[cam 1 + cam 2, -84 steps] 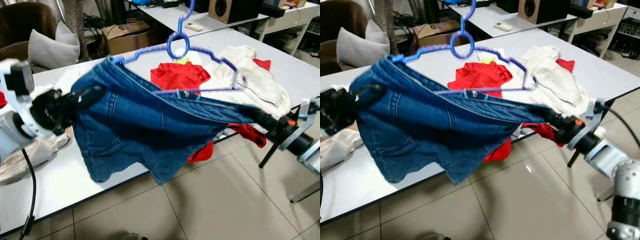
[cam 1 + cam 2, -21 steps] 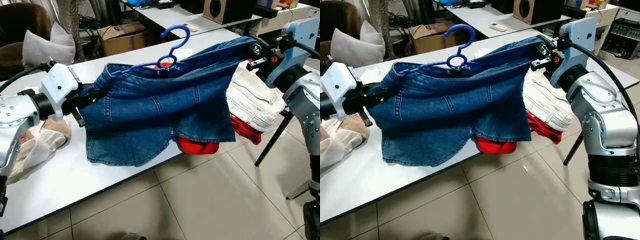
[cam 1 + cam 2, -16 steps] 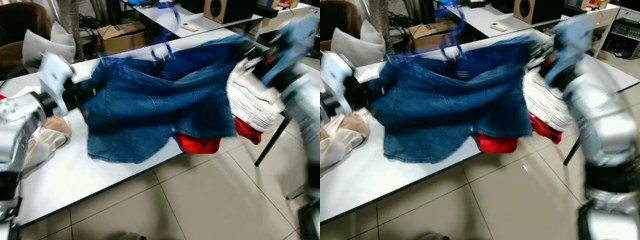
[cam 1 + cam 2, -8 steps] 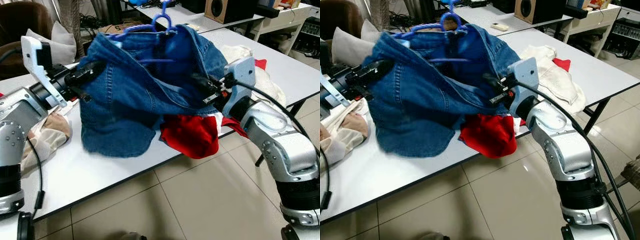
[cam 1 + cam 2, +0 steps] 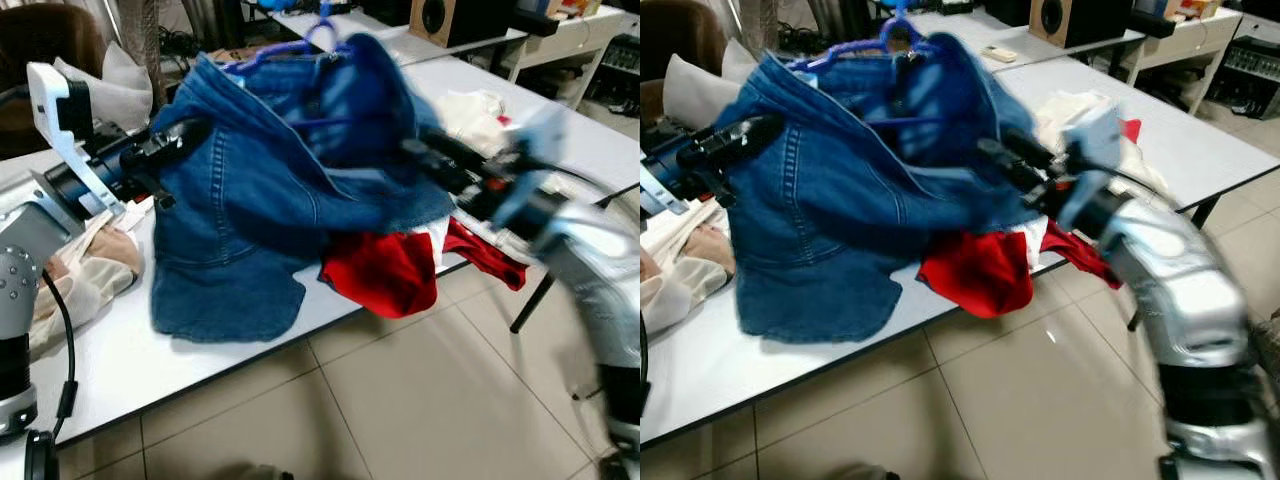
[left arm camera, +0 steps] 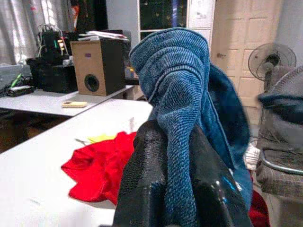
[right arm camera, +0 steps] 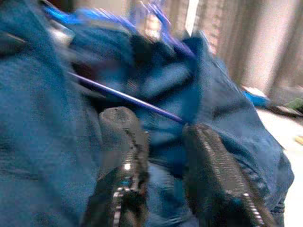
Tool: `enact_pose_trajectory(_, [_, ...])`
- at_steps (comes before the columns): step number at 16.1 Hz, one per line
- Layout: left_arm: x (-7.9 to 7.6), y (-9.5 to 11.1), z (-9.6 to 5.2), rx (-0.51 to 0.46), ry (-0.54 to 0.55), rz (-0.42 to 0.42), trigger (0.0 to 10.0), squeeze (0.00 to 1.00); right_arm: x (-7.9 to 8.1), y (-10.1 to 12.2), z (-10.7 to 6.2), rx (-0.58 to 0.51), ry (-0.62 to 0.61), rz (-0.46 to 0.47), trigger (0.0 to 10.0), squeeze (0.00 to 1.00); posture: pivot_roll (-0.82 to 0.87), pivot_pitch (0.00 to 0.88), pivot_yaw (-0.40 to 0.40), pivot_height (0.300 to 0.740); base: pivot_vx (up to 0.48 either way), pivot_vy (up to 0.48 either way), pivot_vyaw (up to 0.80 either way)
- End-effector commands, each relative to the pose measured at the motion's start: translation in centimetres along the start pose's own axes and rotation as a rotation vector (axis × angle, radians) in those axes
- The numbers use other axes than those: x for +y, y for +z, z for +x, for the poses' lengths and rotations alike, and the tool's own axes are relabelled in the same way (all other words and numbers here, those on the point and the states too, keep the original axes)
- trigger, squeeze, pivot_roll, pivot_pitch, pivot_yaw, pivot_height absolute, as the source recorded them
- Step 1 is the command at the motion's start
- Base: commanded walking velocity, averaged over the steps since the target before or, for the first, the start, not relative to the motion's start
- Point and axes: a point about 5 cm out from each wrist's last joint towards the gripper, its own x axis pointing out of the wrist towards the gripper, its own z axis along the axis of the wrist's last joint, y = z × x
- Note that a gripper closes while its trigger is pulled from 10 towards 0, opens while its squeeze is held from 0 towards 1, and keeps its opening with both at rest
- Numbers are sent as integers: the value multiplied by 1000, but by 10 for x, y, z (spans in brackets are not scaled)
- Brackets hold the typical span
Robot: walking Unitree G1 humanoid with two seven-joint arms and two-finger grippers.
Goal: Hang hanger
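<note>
Left eye view: a blue hanger (image 5: 300,48) sits at 12 o'clock, high over the white tabletop (image 5: 120,345). Blue denim shorts (image 5: 260,190) hang on it, and their bottom edge hangs above the tabletop. The left gripper (image 5: 178,135) is at 9 o'clock with its jaws clamped on the edge of the shorts. The right gripper (image 5: 440,160) is at 3 o'clock, blurry, right by the other side of the shorts. A red cloth (image 5: 385,270) lies under the shorts at 5 o'clock. A white garment (image 5: 470,108) lies behind the right arm. A cream cloth (image 5: 85,285) is at 8 o'clock.

Right eye view: the hanger shows its round loop at 12 o'clock. A grey pillow (image 5: 695,90) rests at 10 o'clock. A speaker (image 5: 1080,18) stands on the far table at 1 o'clock.

Left wrist view: the black jaws pinch a thick fold of the shorts tight. The red cloth lies on the tabletop at 8 o'clock.

Right wrist view: blurry. The jaws are apart, with denim and the thin blue hanger bar just past their tips.
</note>
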Motion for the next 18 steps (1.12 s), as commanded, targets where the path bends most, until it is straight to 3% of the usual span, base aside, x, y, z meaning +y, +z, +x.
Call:
enact_pose_trajectory(1, [4,4,-3,-12,20,29,0,0,0,10,-13,-11,70,4,10000,1000,-102,0,72,719,0,0,0])
enact_pose_trajectory(4, [4,-4,-5,10,-3,32,0,0,-6,31,-38,-47,162,9,10000,1000,-107,0,69,719,0,0,0])
enact_pose_trajectory(9, [-8,-14,-8,47,-192,14,0,0,-44,65,-61,-124,67,-72,10000,1000,-110,0,63,719,0,0,0])
enact_pose_trajectory(11, [-16,-11,-10,43,-325,-60,0,0,-58,74,-78,-110,186,21,10000,1000,-106,0,51,719,0,0,0])
enact_pose_trajectory(12, [-19,-9,-10,54,-384,-62,0,0,-57,73,-87,-62,305,98,10000,1000,-104,0,45,719,0,0,0])
enact_pose_trajectory(15, [-29,-2,-7,62,-470,-58,0,0,-63,70,-92,-13,383,174,10000,1000,-104,0,45,719,0,0,0])
enact_pose_trajectory(16, [-32,-1,-6,66,-492,-58,0,0,-64,69,-90,-5,393,169,10000,337,-104,0,45,719,0,0,0])
enact_pose_trajectory(17, [-39,1,-2,72,-541,-60,0,0,-67,67,-83,21,402,135,10000,0,-104,0,45,719,0,0,0])
enact_pose_trajectory(18, [-45,3,1,76,-583,-61,0,0,-69,63,-76,46,406,108,10000,0,-104,0,45,719,0,0,0])
